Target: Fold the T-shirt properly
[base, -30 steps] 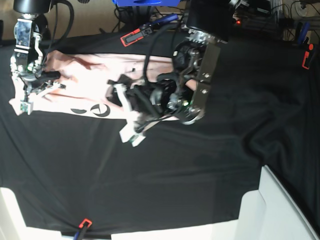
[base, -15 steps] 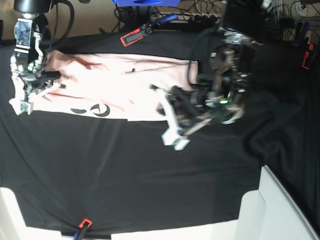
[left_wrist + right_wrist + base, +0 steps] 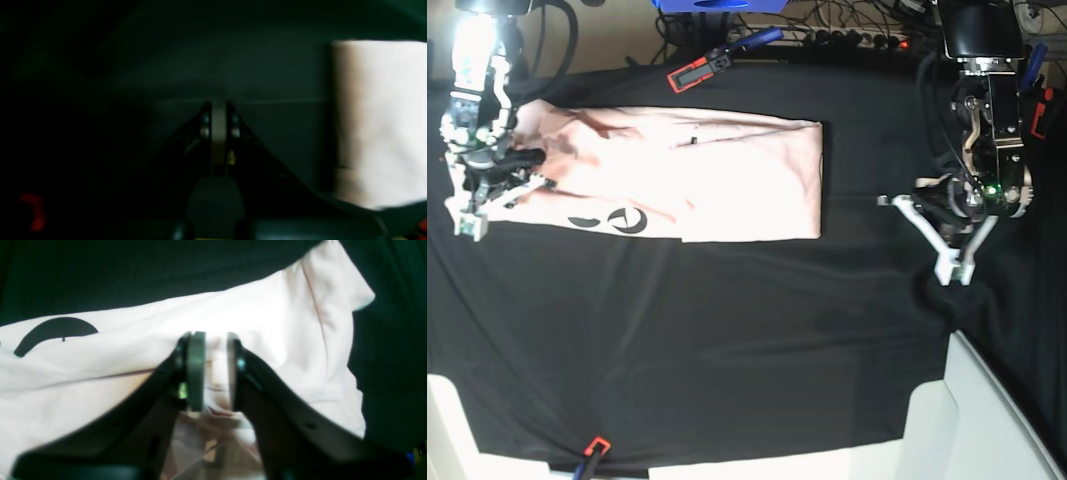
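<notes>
Right gripper opening to let go of T-shirt fabric at its far-left end. Left gripper empty, pads together, well apart to the shirt's right. Lies lengthwise left-right on black cloth; right arm nearer.

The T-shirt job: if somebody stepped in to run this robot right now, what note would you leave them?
Left gripper: shut, empty, over the black cloth, off to one side of the T-shirt.
Right gripper: opening to let go of the T-shirt at its far end.
T-shirt: lies as a long pink band, lettering partly showing.
Done: apparently a lengthwise fold, edges fairly even.
Left: probably folding the band across its length and tidying.
</notes>
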Robot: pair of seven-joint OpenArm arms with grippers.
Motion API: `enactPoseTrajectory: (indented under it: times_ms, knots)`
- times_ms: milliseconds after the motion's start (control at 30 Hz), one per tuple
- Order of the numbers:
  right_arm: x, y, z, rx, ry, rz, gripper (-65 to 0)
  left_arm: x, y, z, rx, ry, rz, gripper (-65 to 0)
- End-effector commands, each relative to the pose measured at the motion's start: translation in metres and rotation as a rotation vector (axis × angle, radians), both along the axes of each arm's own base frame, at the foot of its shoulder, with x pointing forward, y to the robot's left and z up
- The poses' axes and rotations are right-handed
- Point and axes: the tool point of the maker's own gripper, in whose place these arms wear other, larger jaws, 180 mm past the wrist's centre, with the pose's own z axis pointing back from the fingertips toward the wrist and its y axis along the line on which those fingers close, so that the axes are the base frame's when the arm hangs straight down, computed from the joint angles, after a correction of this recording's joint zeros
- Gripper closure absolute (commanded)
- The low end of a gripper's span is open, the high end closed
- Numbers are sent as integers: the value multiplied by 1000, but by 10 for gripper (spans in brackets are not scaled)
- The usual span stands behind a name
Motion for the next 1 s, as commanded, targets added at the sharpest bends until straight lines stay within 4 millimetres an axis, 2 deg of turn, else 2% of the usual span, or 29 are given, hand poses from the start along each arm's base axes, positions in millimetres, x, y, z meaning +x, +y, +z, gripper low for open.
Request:
enactPoseTrajectory:
  times_ms: [0,67,167,200,300,367,500,600,633,733,967]
  knots:
    - [7,-23,17,-50,-53,-38,-161,10,9,12,37,-44,-1,0]
    - [4,-34,20,-49,-59,-38,-189,6,21,12,87,-52,11,0]
    - [6,-35,23,-12,-63,46,-251,5,25,10,111,-100,1,0]
    - [6,-37,24,1,-53,65,-296,2,26,7,116,-102,-2,0]
    - [6,-44,29,36,-43,81,-493,-3,27,-5,106,-92,3,0]
    - [6,-52,34,44,-46,97,-561,-7,28,-13,97,-72,11,0]
    - [3,-54,31,94,-4,166,-531,-9,29,-19,90,-56,18,0]
    - [-2,-56,17,150,14,165,-505,-8,31,-17,99,-59,16,0]
    - [-5,-62,13,158,25,152,-503,-8,31,-17,99,-59,16,0]
    - [-11,-64,-4,206,61,137,-506,-7,32,-16,101,-61,15,0]
    - [-19,-70,-29,268,62,104,-508,-10,32,-19,100,-52,16,0]
